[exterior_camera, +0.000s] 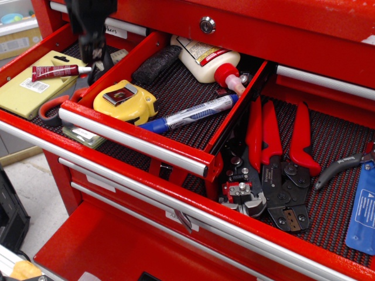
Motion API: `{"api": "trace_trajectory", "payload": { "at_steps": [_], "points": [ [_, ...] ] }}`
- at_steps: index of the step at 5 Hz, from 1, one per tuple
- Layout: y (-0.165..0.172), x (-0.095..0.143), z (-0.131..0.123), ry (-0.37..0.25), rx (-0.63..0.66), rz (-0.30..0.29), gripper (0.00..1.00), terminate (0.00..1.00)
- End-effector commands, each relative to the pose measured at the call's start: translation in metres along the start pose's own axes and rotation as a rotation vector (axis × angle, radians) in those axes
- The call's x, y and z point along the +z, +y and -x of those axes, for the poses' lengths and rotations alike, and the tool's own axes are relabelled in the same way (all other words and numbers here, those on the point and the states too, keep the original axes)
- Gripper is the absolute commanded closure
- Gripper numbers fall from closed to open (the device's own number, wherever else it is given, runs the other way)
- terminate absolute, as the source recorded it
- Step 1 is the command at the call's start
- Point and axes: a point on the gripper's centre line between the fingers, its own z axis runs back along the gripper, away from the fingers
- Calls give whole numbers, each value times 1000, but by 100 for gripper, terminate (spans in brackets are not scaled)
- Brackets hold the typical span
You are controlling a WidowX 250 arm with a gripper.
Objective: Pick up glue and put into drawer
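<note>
Red sheet steel made up the tool chest (pixel 281 35), which filled most of the view, with a keyhole (pixel 207 24) set in its far face. A wide lower drawer (pixel 176 205) was seen pulled out, lined with dark ribbed matting, and a narrower drawer (pixel 135 143) was seen pulled out above it at centre. Red-handled crimping pliers (pixel 275 158) were laid at the right of the wide drawer. A white bottle (pixel 205 58) with a red nozzle cap was lodged at the far end of the narrower drawer, a yellow tape measure (pixel 125 100) was set at its near left, and a blue-and-white marker (pixel 190 113) was laid just right of that. At the far left a pale yellow block (pixel 32 88) was seen, and the glue (pixel 55 71) was laid on top of it. The black gripper (pixel 94 50) was blurred just beyond and right of the glue; nothing was seen held, and how far its claw stood open could not be told.
</note>
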Motion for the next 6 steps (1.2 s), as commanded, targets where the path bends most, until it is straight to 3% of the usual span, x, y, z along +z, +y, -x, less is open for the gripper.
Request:
{"api": "trace_trajectory", "payload": {
  "at_steps": [1, 2, 4, 5, 6],
  "points": [
    [8, -22, 9, -14, -27, -21, 0, 0],
    [15, -36, 17, -8, -69, -11, 0, 0],
    [17, -53, 22, 0, -62, 77, 0, 0],
    [14, -46, 22, 22, -43, 124, 100, 0],
    [6, -17, 20, 64, -4, 135, 100, 0]
  ]
}}
